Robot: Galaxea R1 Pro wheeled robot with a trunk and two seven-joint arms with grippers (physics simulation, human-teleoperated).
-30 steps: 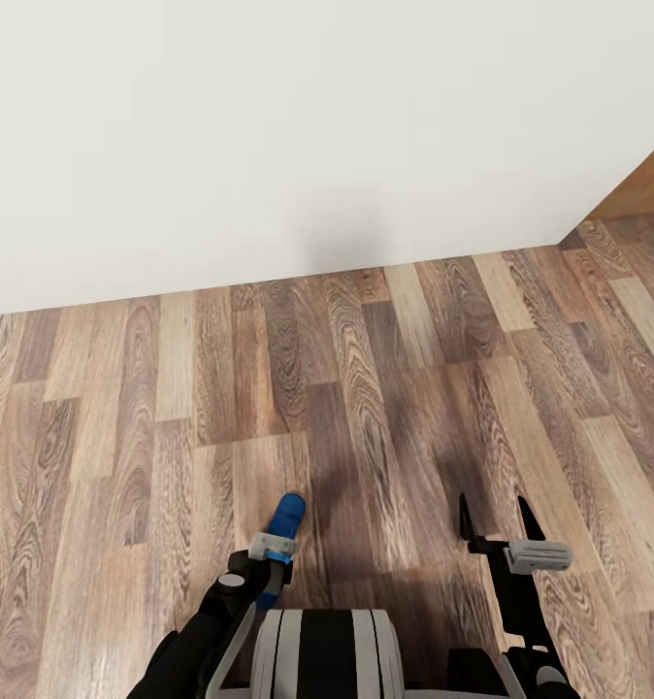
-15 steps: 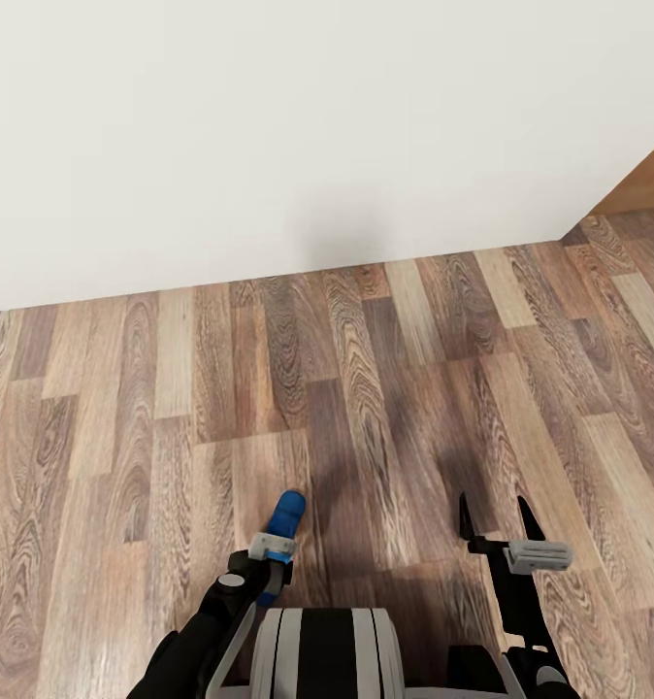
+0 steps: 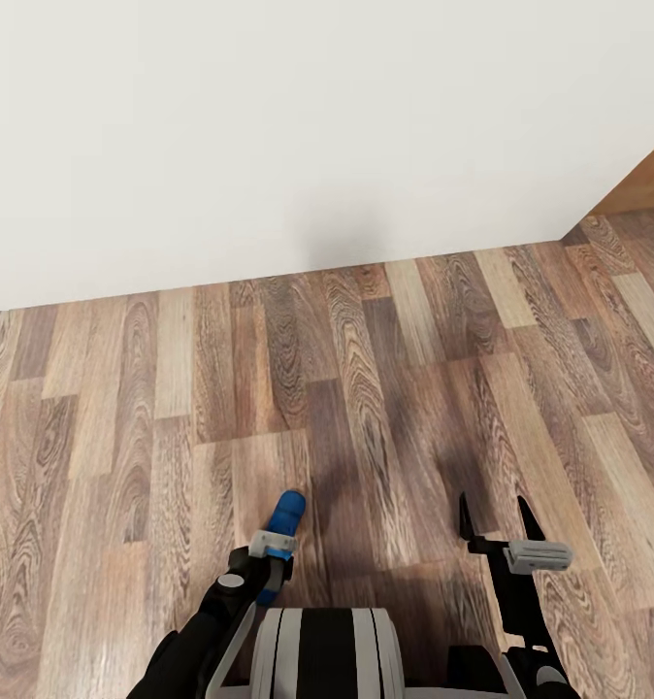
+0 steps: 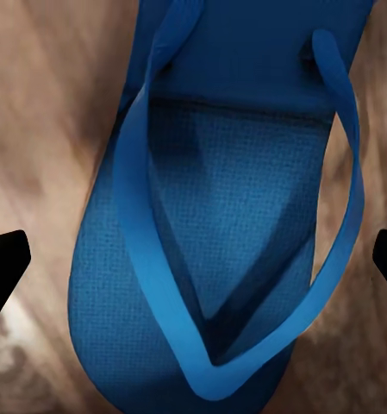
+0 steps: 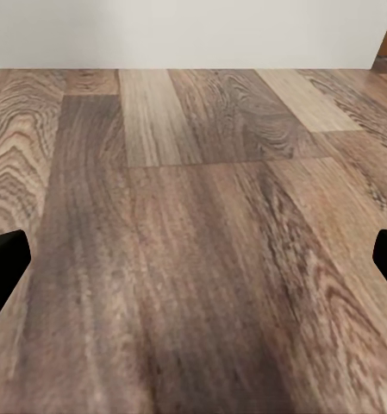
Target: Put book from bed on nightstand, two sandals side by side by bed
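I am facing a white wall (image 3: 269,126) over a wood-plank floor (image 3: 366,369). My left gripper (image 3: 274,546) is held low in front of my trunk, open over one bright blue sandal (image 3: 289,509), whose rounded end sticks out past the fingers. In the left wrist view the sandal (image 4: 227,216) lies strap side up, its thong straps meeting near the camera, with black fingertips (image 4: 3,267) at either side. My right gripper (image 3: 495,515) hangs open over bare planks with nothing between its fingers (image 5: 3,263). The bed, book, nightstands and second sandal are out of view.
The white wall meets the floor about a body length ahead. An orange-brown wooden panel (image 3: 647,180) stands at the far right where the wall ends. Wood planks stretch left and right in front of me.
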